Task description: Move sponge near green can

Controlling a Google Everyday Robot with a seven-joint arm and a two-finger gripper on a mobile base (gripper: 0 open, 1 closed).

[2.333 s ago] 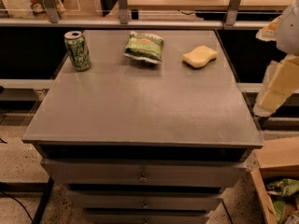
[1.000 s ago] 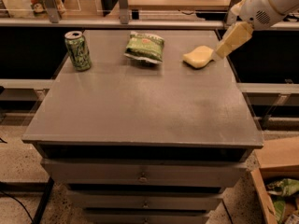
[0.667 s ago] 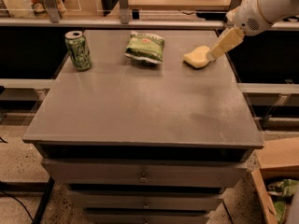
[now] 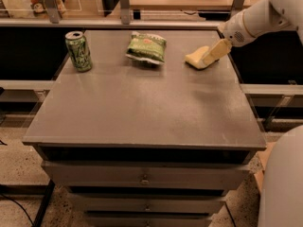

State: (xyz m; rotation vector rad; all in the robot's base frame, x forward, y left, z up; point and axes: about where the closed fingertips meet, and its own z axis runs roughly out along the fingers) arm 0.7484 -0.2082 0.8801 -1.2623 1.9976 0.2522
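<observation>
The green can (image 4: 78, 51) stands upright at the far left of the table (image 4: 142, 112). Its top is silver and its white and dark label is unreadable. A crinkled green snack bag (image 4: 147, 47) lies mid-back. The sponge (image 4: 194, 58), a pale yellow soft block with rounded edges, lies far right. The cream gripper (image 4: 210, 58) slants down against the sponge's right side; it is spread open.

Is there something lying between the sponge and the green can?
Yes. The snack bag lies on the table between the sponge and the can, about on the straight line. The gripper is at the sponge's right side; nothing separates them.
</observation>
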